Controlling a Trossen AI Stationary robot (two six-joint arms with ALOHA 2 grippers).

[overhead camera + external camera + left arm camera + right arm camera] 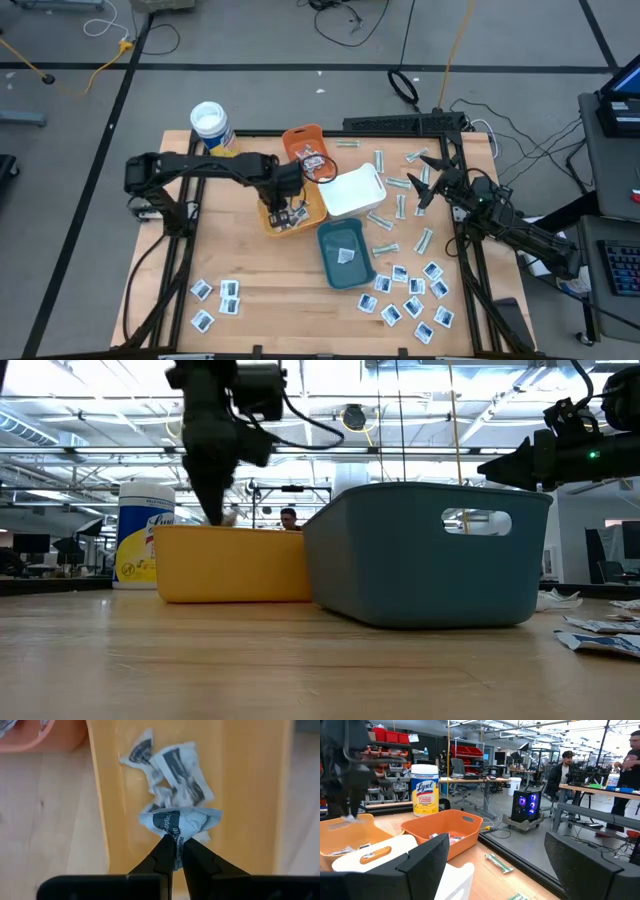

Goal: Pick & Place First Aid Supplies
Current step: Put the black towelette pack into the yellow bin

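Sachet pinched over yellow tray.
Left gripper (174, 851) nipped a crumpled white sachet (179, 822) above the yellow tray (312, 211), inside its smooth walls, over other crinkled packets (172, 767). Right gripper (428, 183) hung spread wide over flat strips (398, 183), clear of the trays.

White, dark-printed sachet (177, 822); yellow tray (240, 795).

"Lysol" reads on canister (425, 788) yellow label, table's far left corner. Pinched sachet (178, 822) shows partial "…eptic".
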